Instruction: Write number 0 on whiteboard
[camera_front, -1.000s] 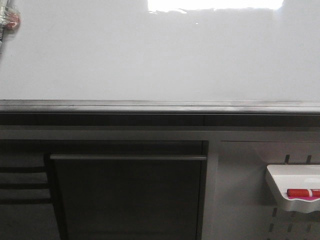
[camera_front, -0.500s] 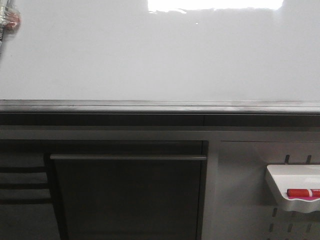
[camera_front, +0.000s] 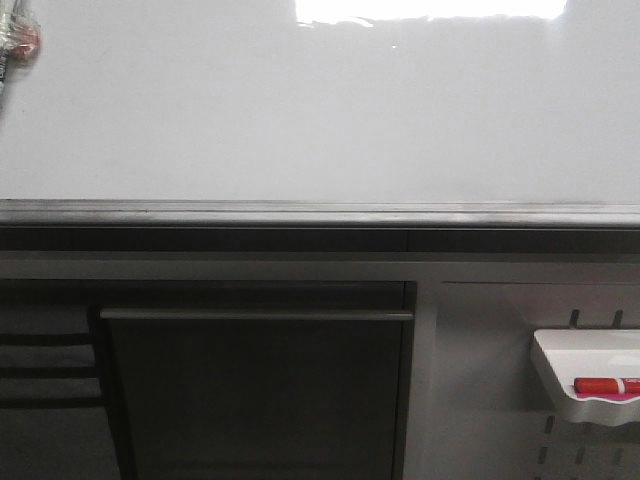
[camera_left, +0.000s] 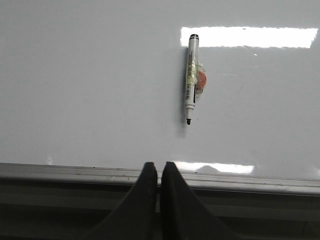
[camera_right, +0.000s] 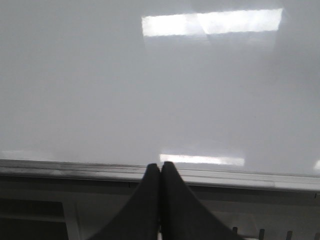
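Note:
The whiteboard (camera_front: 320, 110) is a glossy white board with a grey metal edge strip; it also fills the left wrist view (camera_left: 90, 90) and the right wrist view (camera_right: 150, 90). No number 0 shows on it. A white marker with a black tip and cap (camera_left: 191, 79) hangs on the board, with tape and a reddish blob on it; in the front view it shows at the far upper left (camera_front: 14, 40). My left gripper (camera_left: 159, 166) is shut and empty, below the marker at the board's edge strip. My right gripper (camera_right: 160, 165) is shut and empty at the edge strip.
Below the board is a grey cabinet with a dark drawer and a metal handle bar (camera_front: 255, 314). A small white tray (camera_front: 590, 375) with a red marker (camera_front: 606, 385) hangs at the lower right on a slotted panel. Ceiling lights glare on the board.

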